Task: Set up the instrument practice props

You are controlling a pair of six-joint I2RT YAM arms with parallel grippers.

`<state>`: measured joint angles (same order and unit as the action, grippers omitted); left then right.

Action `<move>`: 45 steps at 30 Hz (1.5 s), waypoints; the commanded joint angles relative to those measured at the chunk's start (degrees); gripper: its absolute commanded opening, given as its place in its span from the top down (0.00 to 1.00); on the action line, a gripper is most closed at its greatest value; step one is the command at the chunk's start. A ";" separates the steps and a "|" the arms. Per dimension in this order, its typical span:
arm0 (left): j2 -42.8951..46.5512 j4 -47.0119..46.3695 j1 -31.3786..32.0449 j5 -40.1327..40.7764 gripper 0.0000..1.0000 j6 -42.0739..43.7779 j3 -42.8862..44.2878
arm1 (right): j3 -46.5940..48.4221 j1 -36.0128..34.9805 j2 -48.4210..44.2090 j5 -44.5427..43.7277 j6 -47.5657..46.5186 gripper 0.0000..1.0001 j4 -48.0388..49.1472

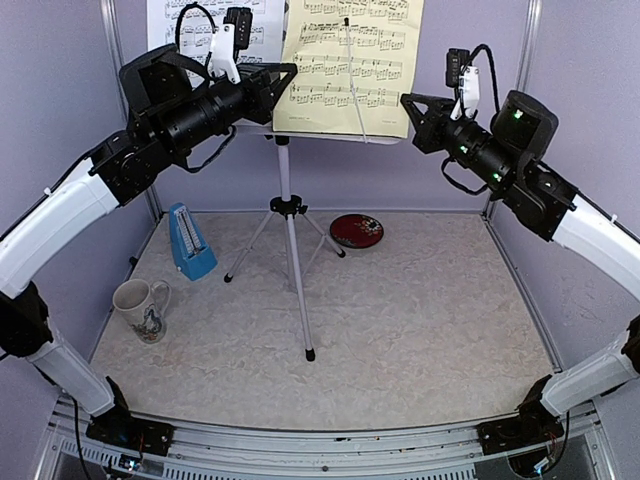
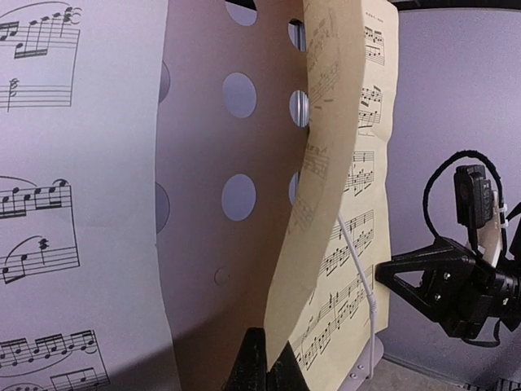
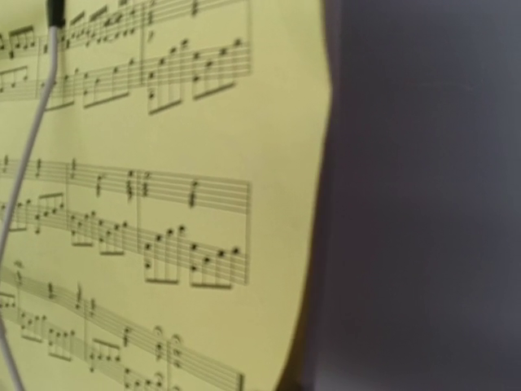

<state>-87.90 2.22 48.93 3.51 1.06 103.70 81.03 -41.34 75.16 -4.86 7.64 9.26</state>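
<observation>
— Lilac walls (image 1: 420,180), mottled mat (image 1: 420,320); where's the yellow sheet (image 1: 345,65)?
— Twelve o'clock, on the stand (image 1: 284,170); left gripper (image 1: 289,73) pinched shut on its edge, right gripper (image 1: 408,100) closed at its three o'clock.

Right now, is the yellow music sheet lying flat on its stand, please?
Not flat: the yellow music sheet bows away from the white perforated stand along its left edge.

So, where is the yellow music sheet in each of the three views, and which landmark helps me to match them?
Top external: the yellow music sheet is at the top, just right of centre.
Left wrist: it runs from centre to right, its near edge curled.
Right wrist: it fills the left two thirds.
Shared landmark: the thin white wire crossing the sheet.
</observation>
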 commanded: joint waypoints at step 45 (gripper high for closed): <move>26.97 4.32 2.79 12.42 0.23 -9.00 -33.67 | -14.39 1.70 -14.81 5.02 6.36 0.24 -4.24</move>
<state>-65.06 3.88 51.22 12.49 -3.25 76.66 71.90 -39.94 63.42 -1.15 10.70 7.18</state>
